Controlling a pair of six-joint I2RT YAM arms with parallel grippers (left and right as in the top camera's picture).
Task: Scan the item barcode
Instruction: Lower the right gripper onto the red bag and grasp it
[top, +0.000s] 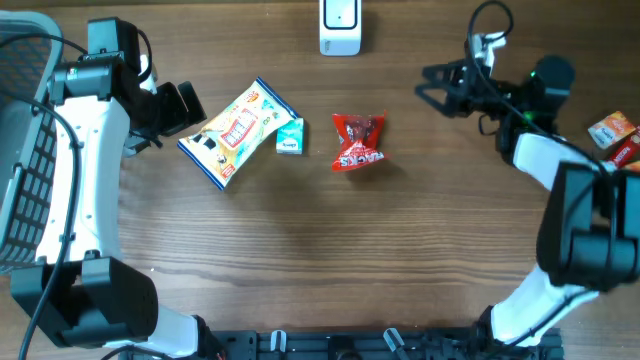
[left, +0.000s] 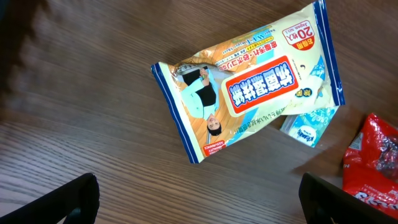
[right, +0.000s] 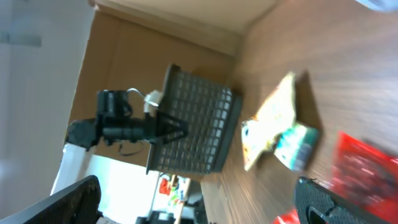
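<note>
Lengthwise, the red snack bag (top: 358, 142) points toward the scanner (top: 340, 27).

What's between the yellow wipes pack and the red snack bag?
Overhead, a small teal packet lies there, touching the yellow wipes pack, apart from the red snack bag.

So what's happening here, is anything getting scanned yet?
Nothing is being scanned at this moment. Both arms are empty-handed: the left gripper is open beside the yellow wipes pack, which lies flat with a small teal packet at its edge. The right gripper is open too, off to the right of the red snack bag. The white scanner stands apart, nearer the right gripper than the left.
</note>
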